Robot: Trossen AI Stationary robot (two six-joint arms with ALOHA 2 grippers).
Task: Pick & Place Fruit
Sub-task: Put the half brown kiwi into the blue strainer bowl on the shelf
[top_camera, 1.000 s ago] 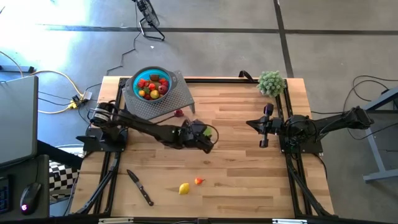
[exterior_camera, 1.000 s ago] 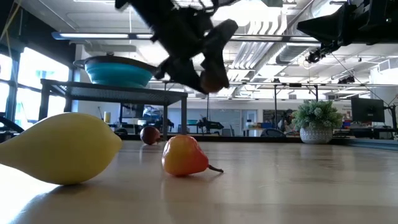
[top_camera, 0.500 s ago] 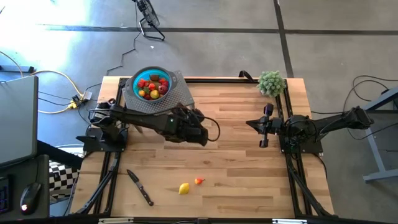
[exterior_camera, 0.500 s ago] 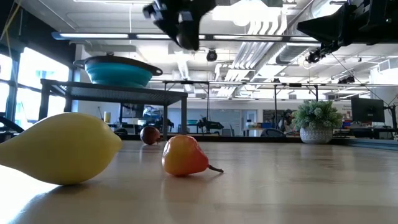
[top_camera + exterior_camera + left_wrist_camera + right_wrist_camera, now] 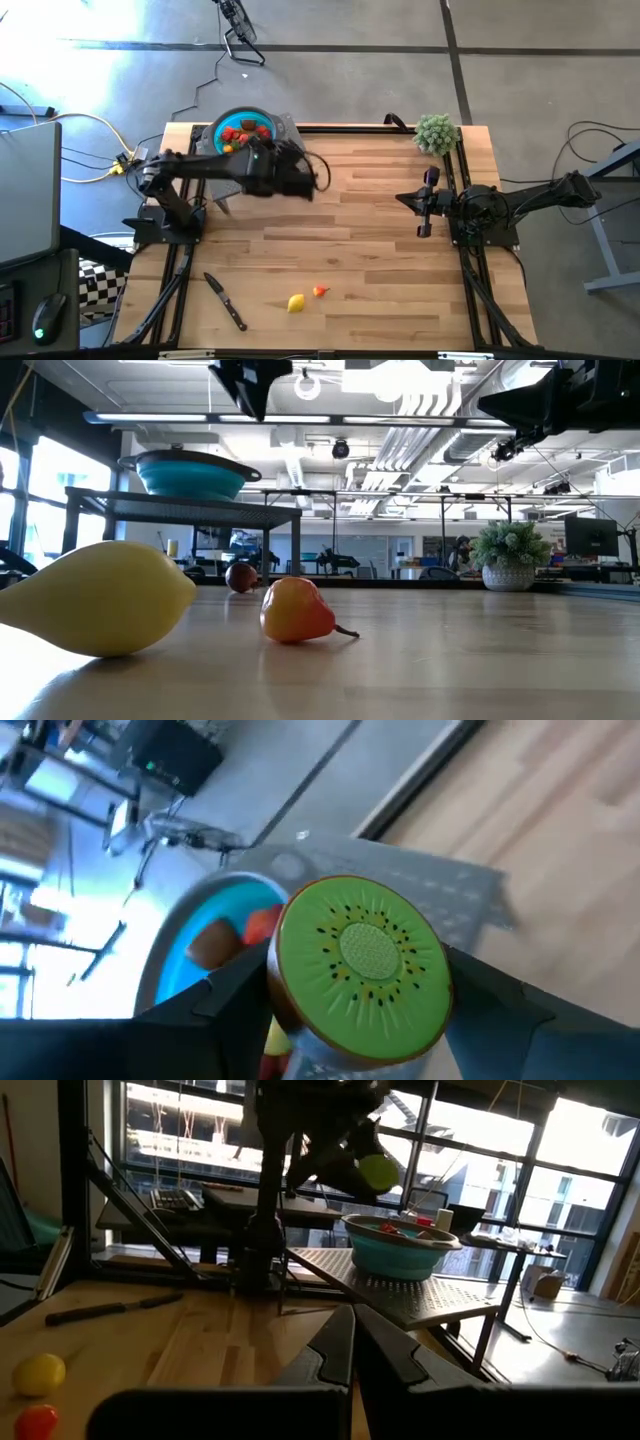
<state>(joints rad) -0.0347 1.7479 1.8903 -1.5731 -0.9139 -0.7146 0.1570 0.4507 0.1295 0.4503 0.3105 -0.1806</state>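
Two dark fingers (image 5: 130, 1030) of the left gripper (image 5: 355, 1020) are clamped on a kiwi half (image 5: 360, 970), its green cut face with dark seeds turned toward the wrist camera; the jaws are held fairly wide by the fruit between them. In the high view the left gripper (image 5: 290, 178) is raised beside the perforated grey stand (image 5: 285, 128) at the table's far left corner, just next to the teal bowl (image 5: 222, 128) that is carried on that stand. Several fruits, red, orange and yellow, are seen inside the bowl (image 5: 175, 960). From the right wrist view the kiwi half (image 5: 378, 1172) is seen lifted above and beside the bowl's rim (image 5: 400, 1245).

On the wooden table (image 5: 400, 290), a yellow lemon (image 5: 296, 302) and a small red-orange pear (image 5: 320, 291) are lying just beside each other near the front edge. A dark maroon fruit (image 5: 240, 576) is resting farther back, near the stand. A black-handled knife (image 5: 226, 300) lies toward the front left.

The right gripper (image 5: 352, 1342) is parked at the right side of the table, jaws pressed together with nothing between them. A plant ball (image 5: 436, 132) sits at the far right corner.
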